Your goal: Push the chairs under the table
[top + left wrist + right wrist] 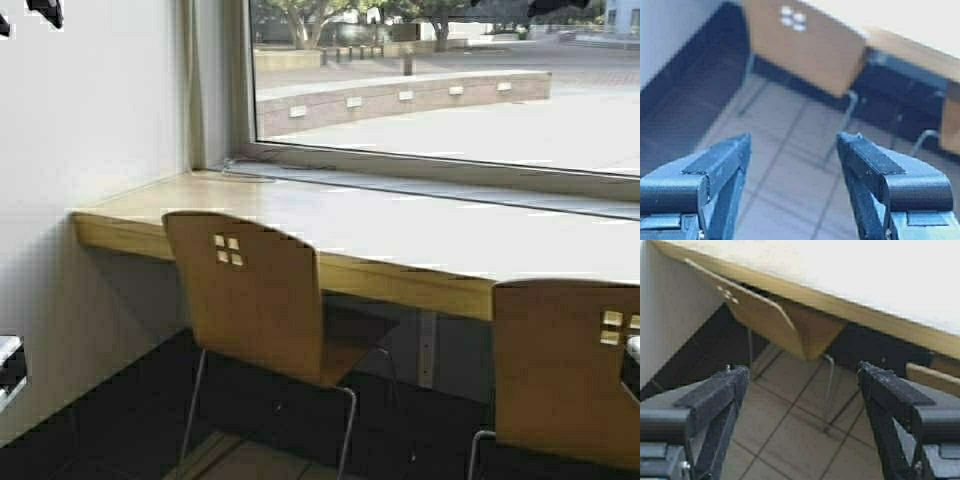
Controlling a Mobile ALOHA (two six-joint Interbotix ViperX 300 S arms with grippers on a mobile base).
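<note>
Two tan plywood chairs face the long table (400, 225) under the window. The left chair (250, 300) has its seat partly beneath the table's wooden front edge, and its back stands clear of that edge. The right chair (565, 365) is cut off by the frame's right side, its back top level with the table edge. My left gripper (792, 145) hangs open over floor tiles, short of the left chair (805, 45). My right gripper (802, 377) is open too, empty, with the left chair (765, 315) ahead and the right chair (935, 377) beside it.
A white wall (90, 120) closes off the table's left end. A large window (440, 70) runs behind the table. Grey floor tiles (790, 435) lie between me and the chairs. A table support bracket (428, 345) hangs between the two chairs.
</note>
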